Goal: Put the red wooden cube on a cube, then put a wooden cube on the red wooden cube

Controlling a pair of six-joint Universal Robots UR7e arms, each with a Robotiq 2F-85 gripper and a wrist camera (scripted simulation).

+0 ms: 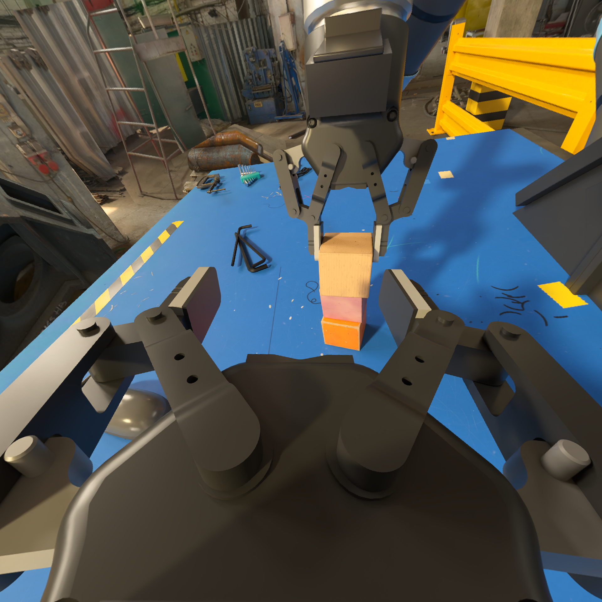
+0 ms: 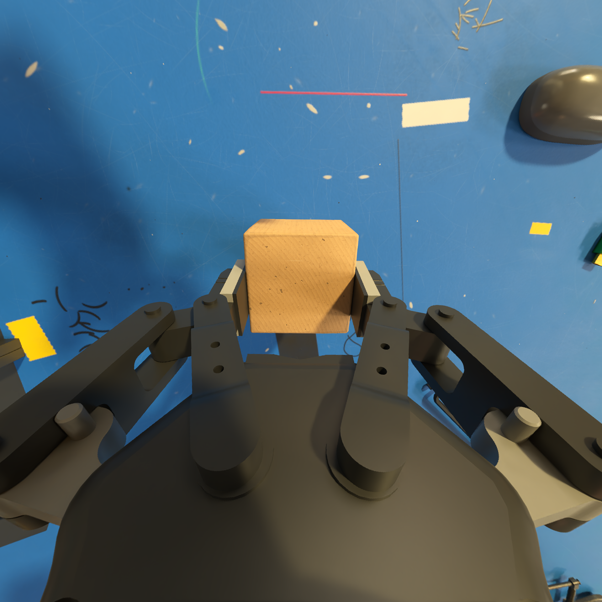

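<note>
A three-cube stack stands upright on the blue counter [image 1: 456, 247]: an orange cube [image 1: 342, 334] at the bottom, the red wooden cube [image 1: 342, 308] on it, looking pale pinkish-red, and a plain wooden cube [image 1: 345, 264] on top. The stack's long axis runs vertically, with the faces roughly squared to one another; the top cube looks the largest and overhangs the red one a little.

The right pincer [image 1: 347, 242] comes down from above and grasps the plain wooden cube by its upper part, one pad flat on each opposite side. In the right wrist view the same cube [image 2: 299, 277] fills the gap between the pads, hiding the cubes beneath it; the right pincer [image 2: 299, 293] is closed to the cube's width.

The left pincer [image 1: 299, 299] is released, its fingers spread wide and holding nothing. It sits near the stack, apart from it.

Hex keys [image 1: 249, 249] lie on the counter behind and to the left.
</note>
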